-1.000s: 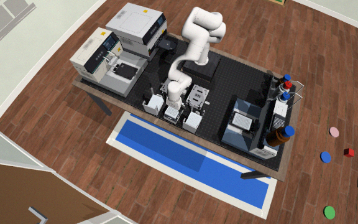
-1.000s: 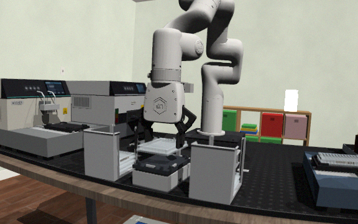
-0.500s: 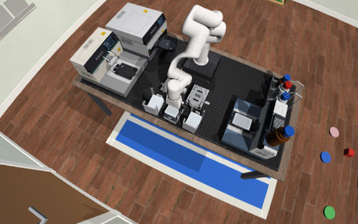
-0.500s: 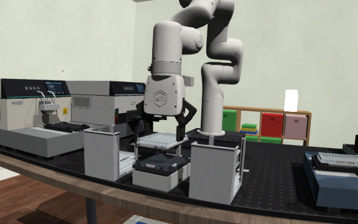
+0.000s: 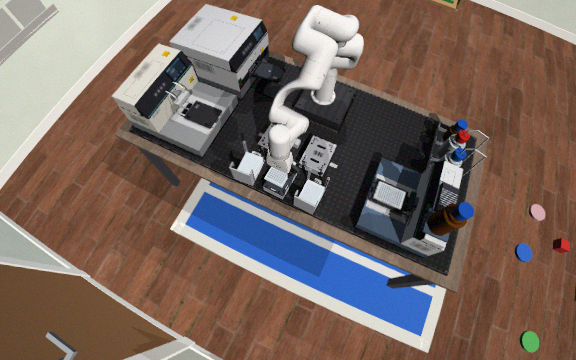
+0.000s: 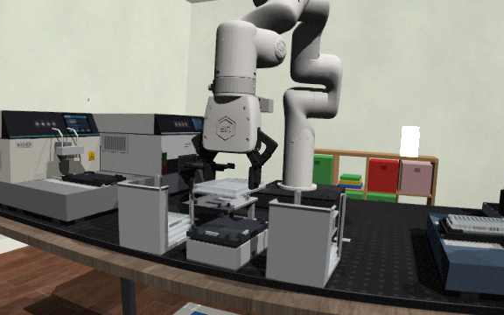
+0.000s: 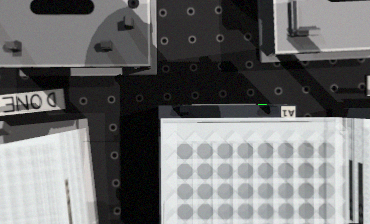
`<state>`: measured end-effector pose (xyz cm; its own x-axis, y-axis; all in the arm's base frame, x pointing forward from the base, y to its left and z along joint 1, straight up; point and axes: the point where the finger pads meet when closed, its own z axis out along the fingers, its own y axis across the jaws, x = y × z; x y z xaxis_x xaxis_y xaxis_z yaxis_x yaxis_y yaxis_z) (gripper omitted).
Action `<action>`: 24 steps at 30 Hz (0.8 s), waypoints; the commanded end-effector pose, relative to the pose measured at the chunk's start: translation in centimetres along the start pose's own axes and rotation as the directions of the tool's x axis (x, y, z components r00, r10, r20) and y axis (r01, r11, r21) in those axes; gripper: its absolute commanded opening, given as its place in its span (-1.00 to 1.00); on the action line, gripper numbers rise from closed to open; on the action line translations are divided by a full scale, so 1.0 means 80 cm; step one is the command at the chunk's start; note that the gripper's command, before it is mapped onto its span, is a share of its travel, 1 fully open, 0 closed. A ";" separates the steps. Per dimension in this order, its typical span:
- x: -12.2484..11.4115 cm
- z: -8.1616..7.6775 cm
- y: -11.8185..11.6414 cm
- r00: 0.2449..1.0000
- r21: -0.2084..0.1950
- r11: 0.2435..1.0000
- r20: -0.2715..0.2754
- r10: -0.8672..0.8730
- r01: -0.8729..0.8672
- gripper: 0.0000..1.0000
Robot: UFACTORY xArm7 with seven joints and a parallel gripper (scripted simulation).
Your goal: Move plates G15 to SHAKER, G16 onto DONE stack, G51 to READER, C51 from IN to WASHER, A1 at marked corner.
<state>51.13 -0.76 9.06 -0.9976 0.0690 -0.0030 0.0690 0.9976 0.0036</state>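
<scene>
My gripper (image 6: pixel 225 181) (image 5: pixel 276 173) is shut on a white well plate (image 6: pixel 222 186) (image 5: pixel 275 177) (image 7: pixel 256 170), gripping it across its width. It holds the plate level a little above the SHAKER (image 6: pixel 225 245) (image 5: pixel 269 191), whose top is bare. In the wrist view the shaker's A1 mark (image 7: pixel 288 112) shows just beyond the plate's far edge. I cannot read the plate's label. Another white plate (image 5: pixel 389 194) (image 6: pixel 479 224) sits on the blue DISPENSER (image 5: pixel 383 220) (image 6: pixel 475 267) at the right. The DONE label (image 7: pixel 28 101) lies on the deck beside a white rack (image 7: pixel 36 175).
Two tall white stack racks (image 6: pixel 143 219) (image 6: pixel 300 238) (image 5: pixel 248 167) (image 5: pixel 310 196) flank the shaker closely. A pegged grey nest (image 5: pixel 318 152) (image 7: pixel 66 30) stands behind them. The WASHER (image 5: pixel 200 114) (image 6: pixel 90 178) and the reader's tray (image 5: pixel 269 71) are at the far left. Bottles (image 5: pixel 450 217) stand at the right edge.
</scene>
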 end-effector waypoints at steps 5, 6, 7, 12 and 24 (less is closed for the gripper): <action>-0.002 -0.015 0.000 1.000 -0.001 1.000 0.005 0.000 0.000 -1.00; -0.002 -0.016 0.000 1.000 -0.001 1.000 0.005 0.000 0.000 -1.00; -0.002 -0.018 0.000 1.000 -0.001 1.000 0.005 0.000 0.000 -1.00; -0.002 -0.026 0.000 1.000 -0.001 1.000 0.005 0.000 0.000 -1.00; -0.002 -0.043 0.000 1.000 -0.001 1.000 0.005 0.000 0.000 -1.00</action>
<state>51.11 -0.77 11.79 -0.9976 0.0690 -0.0025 0.0689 0.9976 0.0035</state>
